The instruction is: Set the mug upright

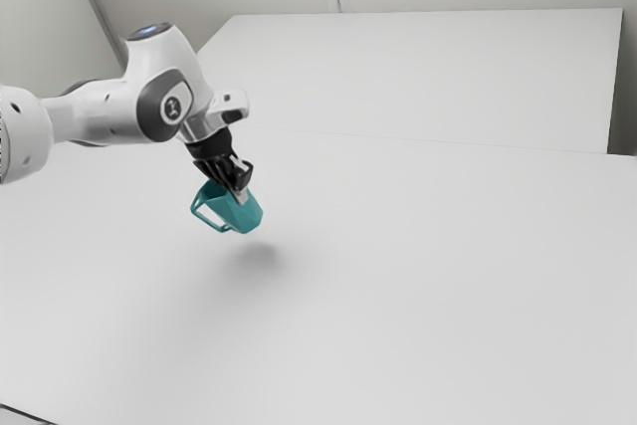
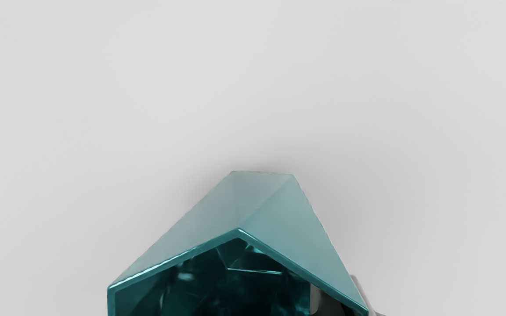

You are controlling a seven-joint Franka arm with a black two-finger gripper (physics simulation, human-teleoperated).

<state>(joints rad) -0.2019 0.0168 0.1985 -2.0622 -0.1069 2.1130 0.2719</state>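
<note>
In the exterior view my gripper (image 1: 239, 191) points down and is shut on the wall of the teal faceted mug (image 1: 237, 214). The mug hangs tilted above the table, its handle toward the exterior view's left and its shadow on the surface below. Seen from the wrist, the mug (image 2: 270, 210) has its open rim toward the camera and its narrower base pointing away. One finger of the gripper (image 2: 347, 300) is inside the mug and the other outside, with the wall between them. The lower part of the rim is cut off there.
A broad white table (image 1: 418, 276) lies under the mug. Behind it, in the exterior view, stands a plain white panel or surface (image 1: 428, 77). A dark thin edge (image 1: 25, 415) shows at the lower left corner of that view.
</note>
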